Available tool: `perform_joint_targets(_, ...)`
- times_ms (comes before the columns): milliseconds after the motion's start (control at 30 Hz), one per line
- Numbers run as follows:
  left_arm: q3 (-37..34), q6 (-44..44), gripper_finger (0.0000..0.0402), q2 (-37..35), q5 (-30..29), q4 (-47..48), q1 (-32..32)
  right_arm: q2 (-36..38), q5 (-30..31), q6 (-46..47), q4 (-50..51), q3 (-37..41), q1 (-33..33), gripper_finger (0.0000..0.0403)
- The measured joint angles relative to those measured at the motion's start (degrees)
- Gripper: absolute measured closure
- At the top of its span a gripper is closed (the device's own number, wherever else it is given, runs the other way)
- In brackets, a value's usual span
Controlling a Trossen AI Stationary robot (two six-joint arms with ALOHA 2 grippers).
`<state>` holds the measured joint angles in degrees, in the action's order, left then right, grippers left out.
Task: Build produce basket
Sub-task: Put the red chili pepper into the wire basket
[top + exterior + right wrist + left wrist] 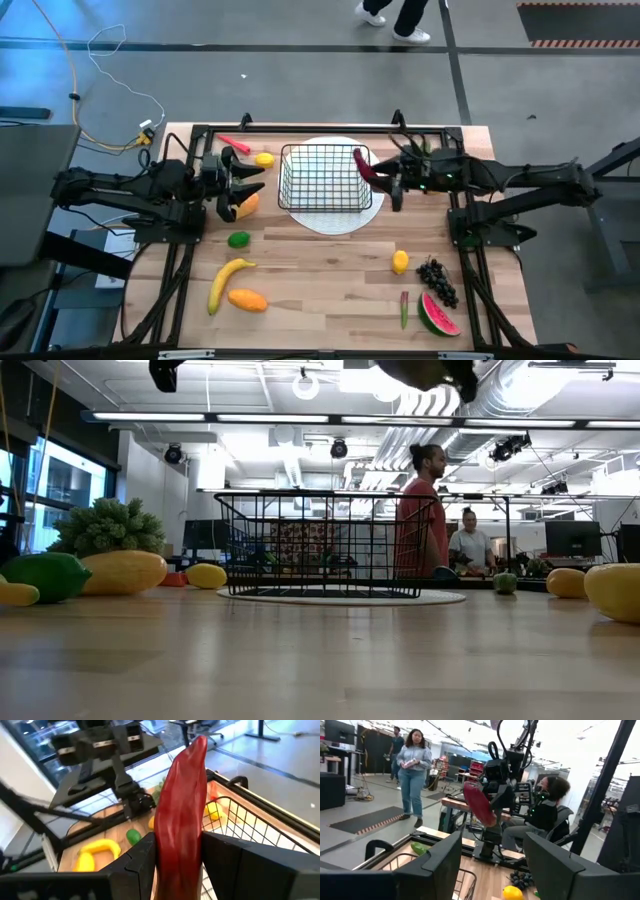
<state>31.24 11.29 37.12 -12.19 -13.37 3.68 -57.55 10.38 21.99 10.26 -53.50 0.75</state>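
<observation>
Basket point(322, 180): on the white plate point(330, 220), empty so far.
Red pepper point(182, 815): long, smooth, probably light and slippery — pinched mid-body by right gripper point(372, 172) at the basket's rim.
Left gripper point(243, 185): open, holding nothing — waiting beside the basket.

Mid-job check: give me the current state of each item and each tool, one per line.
basket: upright on the white plate, empty.
red pepper: held by the right tool, raised at the basket's right rim.
left tool: open, empty, left of the basket.
banana: lying on the table.
watermelon slice: on the table.
grapes: on the table.
</observation>
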Motion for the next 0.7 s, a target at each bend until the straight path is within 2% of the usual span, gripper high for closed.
perform_joint_targets(133, 0.0, -0.1, 0.0200, -0.1, -0.5, 0.0, 0.0, -9.2, 3.9, 6.7, 6.3, -9.5, 0.4, 0.0275)
perform_joint_targets(200, 0.0, -1.1, 0.0200, -0.1, -0.6, 0.0, 0.0, -14.1, 5.9, 13.9, 12.8, -15.1, 1.4, 0.0275)
perform_joint_targets(367, 0.0, -2.9, 0.0200, -0.1, -2.2, 0.0, 0.0, -24.6, 6.3, 26.6, 31.3, -25.9, 3.3, 0.0275)
perform_joint_targets(500, 0.0, -4.4, 0.0200, -0.1, -4.0, 0.1, 0.0, -31.0, 8.9, 35.6, 41.5, -30.3, 3.8, 0.0275)
perform_joint_targets(700, 0.0, -4.4, 0.0200, -0.1, -6.9, 0.1, 0.0, -38.8, 9.3, 42.6, 42.2, -31.2, 5.0, 0.0275)
